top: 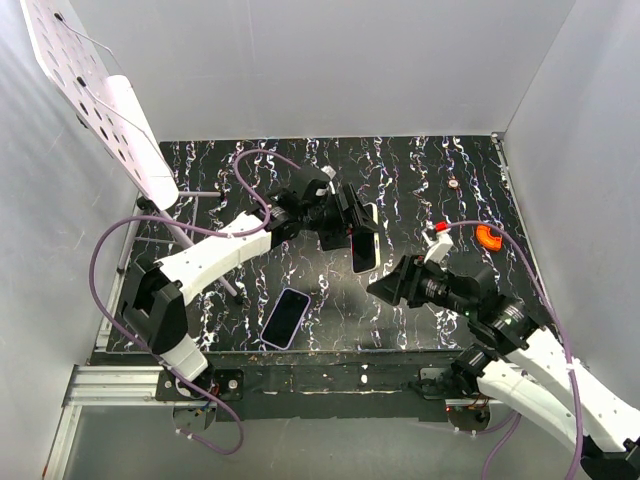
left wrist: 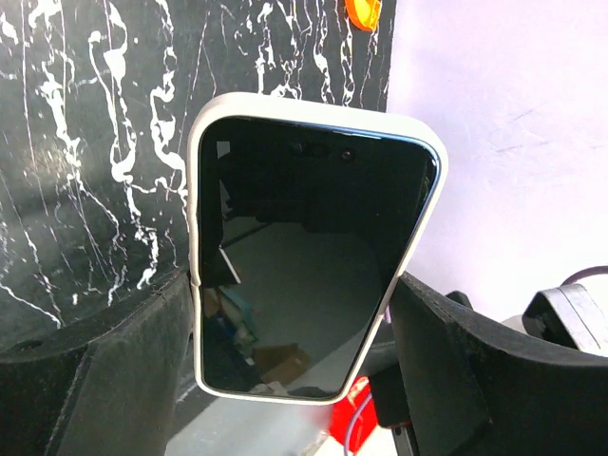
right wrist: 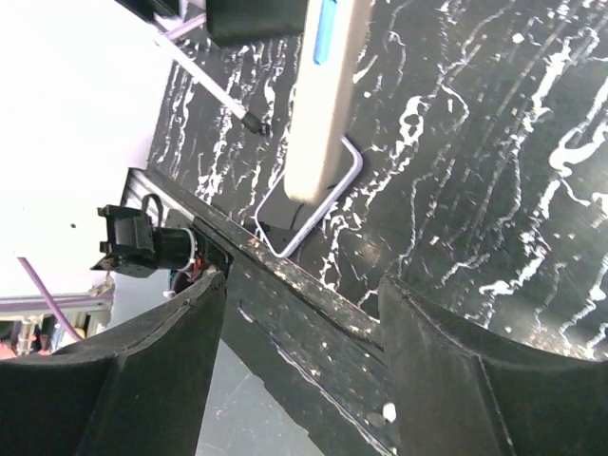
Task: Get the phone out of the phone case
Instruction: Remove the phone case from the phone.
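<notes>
My left gripper (top: pixel 345 225) is shut on a phone (top: pixel 363 245) in a cream-white case and holds it above the middle of the table. In the left wrist view the phone's black screen (left wrist: pixel 304 275) faces the camera, with the case rim (left wrist: pixel 195 190) around it and the fingers (left wrist: pixel 142 361) pressing both long edges. The right wrist view shows the case side-on (right wrist: pixel 328 104). My right gripper (top: pixel 387 283) is open and empty, just right of the phone's lower end, jaws wide apart (right wrist: pixel 302 285).
A flat lilac-rimmed phone or case (top: pixel 285 317) lies near the table's front edge, also in the right wrist view (right wrist: pixel 309 214). An orange object (top: pixel 488 237) lies at the right. A white perforated board (top: pixel 90 90) leans at the back left.
</notes>
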`<state>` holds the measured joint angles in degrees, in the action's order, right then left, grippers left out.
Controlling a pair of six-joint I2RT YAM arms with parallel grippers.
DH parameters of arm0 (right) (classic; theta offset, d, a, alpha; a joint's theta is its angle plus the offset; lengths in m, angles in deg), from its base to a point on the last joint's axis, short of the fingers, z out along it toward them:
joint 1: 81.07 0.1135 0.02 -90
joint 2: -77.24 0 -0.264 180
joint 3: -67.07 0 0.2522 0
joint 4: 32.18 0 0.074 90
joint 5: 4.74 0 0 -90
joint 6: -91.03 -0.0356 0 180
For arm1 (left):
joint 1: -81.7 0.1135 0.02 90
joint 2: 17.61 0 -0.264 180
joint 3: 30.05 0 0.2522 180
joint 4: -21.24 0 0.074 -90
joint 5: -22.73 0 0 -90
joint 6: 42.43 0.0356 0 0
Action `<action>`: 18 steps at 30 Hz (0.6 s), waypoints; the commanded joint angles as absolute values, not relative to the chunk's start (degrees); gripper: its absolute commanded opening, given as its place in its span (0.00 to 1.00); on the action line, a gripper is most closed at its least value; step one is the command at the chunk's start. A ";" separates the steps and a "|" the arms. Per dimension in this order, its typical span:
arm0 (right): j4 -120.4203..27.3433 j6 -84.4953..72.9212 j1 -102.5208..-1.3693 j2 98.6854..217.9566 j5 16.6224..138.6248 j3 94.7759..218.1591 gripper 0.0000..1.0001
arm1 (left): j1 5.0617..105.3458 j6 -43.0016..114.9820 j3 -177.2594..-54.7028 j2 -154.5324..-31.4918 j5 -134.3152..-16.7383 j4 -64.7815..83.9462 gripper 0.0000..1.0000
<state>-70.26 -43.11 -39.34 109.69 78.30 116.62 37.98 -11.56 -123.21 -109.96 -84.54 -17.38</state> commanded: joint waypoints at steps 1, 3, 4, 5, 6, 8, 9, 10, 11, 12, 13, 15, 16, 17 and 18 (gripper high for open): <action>-58.87 -42.04 -39.32 113.44 74.45 117.66 0.68 | 37.32 -21.33 -121.69 -107.61 -84.68 -13.26 0.00; -57.73 -42.56 -39.32 114.41 77.34 117.66 0.66 | 36.88 -21.60 -120.98 -106.99 -83.53 -13.35 0.00; -57.29 -42.57 -39.41 114.85 78.57 117.57 0.65 | 36.53 -21.69 -120.63 -106.90 -83.09 -13.70 0.00; -56.24 -42.31 -39.32 115.12 79.54 117.40 0.63 | 36.35 -21.69 -120.54 -106.73 -82.74 -13.96 0.00; -55.62 -42.30 -39.32 115.64 81.20 117.40 0.61 | 36.09 -21.69 -120.63 -106.55 -82.39 -14.31 0.00; -54.83 -42.22 -39.32 117.05 82.71 117.83 0.57 | 35.65 -21.51 -120.89 -106.29 -81.16 -15.11 0.00; -54.39 -41.87 -39.32 117.84 82.80 118.18 0.55 | 35.39 -21.16 -121.07 -106.29 -80.63 -15.63 0.00; -54.47 -41.78 -39.32 118.54 83.15 118.62 0.53 | 35.12 -20.99 -121.50 -106.29 -79.93 -16.51 0.00; -54.73 -41.86 -39.32 119.33 84.03 118.97 0.49 | 34.77 -20.81 -122.03 -106.29 -79.40 -17.21 0.00; -55.34 -42.56 -39.32 119.77 84.99 119.24 0.45 | 34.60 -20.46 -122.38 -106.37 -78.70 -17.91 0.00; -55.17 -43.00 -39.41 120.30 86.83 119.24 0.42 | 34.25 -20.46 -122.73 -106.38 -77.91 -18.62 0.00; -54.30 -43.62 -39.24 121.27 87.11 118.89 0.36 | 34.07 -20.37 -123.44 -106.29 -76.76 -19.76 0.00; -54.29 -44.06 -39.32 121.88 87.20 118.98 0.34 | 34.07 -20.37 -123.53 -106.29 -76.58 -20.20 0.00; -54.03 -44.41 -39.32 122.58 87.20 118.98 0.31 | 33.89 -20.46 -123.79 -106.46 -76.32 -20.47 0.00; -53.77 -44.59 -39.41 123.11 86.94 118.89 0.29 | 33.98 -20.37 -124.05 -106.55 -76.23 -20.73 0.00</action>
